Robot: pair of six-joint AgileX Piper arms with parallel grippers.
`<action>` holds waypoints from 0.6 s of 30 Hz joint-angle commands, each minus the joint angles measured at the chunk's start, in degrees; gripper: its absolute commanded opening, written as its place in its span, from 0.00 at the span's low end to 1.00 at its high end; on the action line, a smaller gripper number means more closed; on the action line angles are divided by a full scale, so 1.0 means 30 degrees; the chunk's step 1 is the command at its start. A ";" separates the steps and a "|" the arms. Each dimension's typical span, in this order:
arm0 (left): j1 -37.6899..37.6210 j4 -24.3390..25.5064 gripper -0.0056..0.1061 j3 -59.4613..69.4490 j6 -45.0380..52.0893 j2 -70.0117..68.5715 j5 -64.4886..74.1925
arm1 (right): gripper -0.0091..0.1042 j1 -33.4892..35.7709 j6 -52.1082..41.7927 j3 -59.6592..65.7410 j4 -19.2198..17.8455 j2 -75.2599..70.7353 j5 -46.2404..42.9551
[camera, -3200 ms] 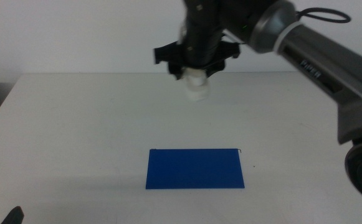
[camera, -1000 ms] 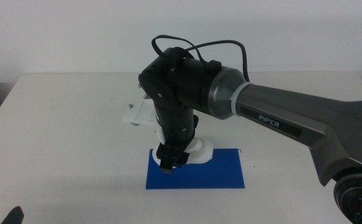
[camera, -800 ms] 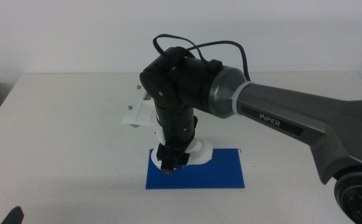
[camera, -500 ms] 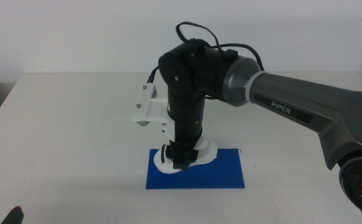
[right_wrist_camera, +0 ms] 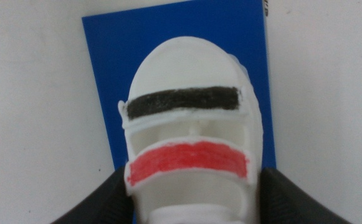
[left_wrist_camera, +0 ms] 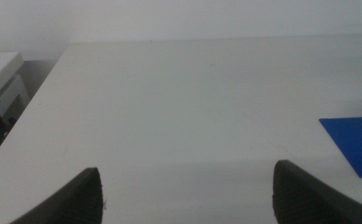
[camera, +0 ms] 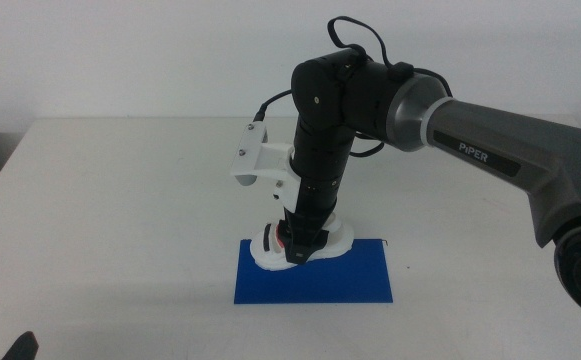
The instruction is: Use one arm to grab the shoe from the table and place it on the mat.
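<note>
Waiting at the lower left corner of the middle view, the left gripper (left_wrist_camera: 187,193) shows spread fingers above bare worktop (camera: 120,220). At centre, the shoe (camera: 305,243) has come down since three seconds ago and is now held just above the mat (camera: 360,280), at its upper left part. The right gripper (camera: 303,245) still has its fingers closed on the shoe, not yet letting go.
</note>
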 commanded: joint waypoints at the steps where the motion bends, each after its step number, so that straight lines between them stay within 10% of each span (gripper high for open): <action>1: -0.0079 -0.0150 0.89 0.0134 -0.0086 -0.0255 -0.1531 | 0.05 -0.0216 -0.0096 -0.0421 0.0338 -0.1012 -0.0239; 16: -0.0079 -0.0150 0.89 0.0134 -0.0086 -0.0255 -0.1531 | 0.09 -0.0476 -0.0097 -0.0421 0.0574 0.0057 -0.0247; 18: -0.0079 -0.0150 0.89 0.0134 -0.0086 -0.0255 -0.1531 | 0.59 -0.0476 -0.0179 -0.0421 0.0594 0.0047 -0.0232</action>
